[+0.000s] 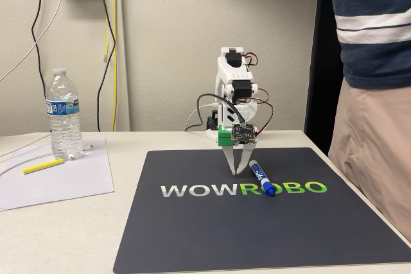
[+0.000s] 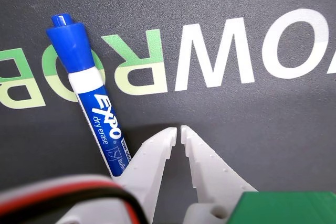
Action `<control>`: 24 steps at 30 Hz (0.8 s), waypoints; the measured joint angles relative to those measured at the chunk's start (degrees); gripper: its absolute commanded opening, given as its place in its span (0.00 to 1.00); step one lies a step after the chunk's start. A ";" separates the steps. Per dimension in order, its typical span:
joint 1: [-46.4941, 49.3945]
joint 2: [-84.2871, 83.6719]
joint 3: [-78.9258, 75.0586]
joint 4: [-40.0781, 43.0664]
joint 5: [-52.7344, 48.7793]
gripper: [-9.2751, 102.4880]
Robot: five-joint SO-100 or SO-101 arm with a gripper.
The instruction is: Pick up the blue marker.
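Note:
The blue marker (image 1: 262, 179) lies flat on the dark mat (image 1: 192, 235), blue barrel with white print and a blue cap pointing toward the mat's front. In the wrist view the blue marker (image 2: 92, 95) runs from upper left down behind the left finger (image 2: 149, 161). My gripper (image 1: 236, 171) points straight down, its tips at the mat just left of the marker's rear end. The white fingertips nearly meet, with nothing between them; the gripper (image 2: 178, 132) sits beside the marker, not around it.
The mat carries WOWROBO lettering (image 1: 244, 188). At the left a water bottle (image 1: 65, 115) and a yellow highlighter (image 1: 42, 165) rest on white paper (image 1: 58, 181). A person (image 1: 372, 94) stands at the table's right edge. Cables hang on the wall.

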 measured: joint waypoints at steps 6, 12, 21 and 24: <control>0.00 2.72 0.09 0.79 0.44 0.09; 0.00 6.68 0.09 3.60 0.44 0.09; 0.18 16.61 0.09 7.91 0.35 0.09; 0.62 19.34 0.09 8.61 -0.09 0.09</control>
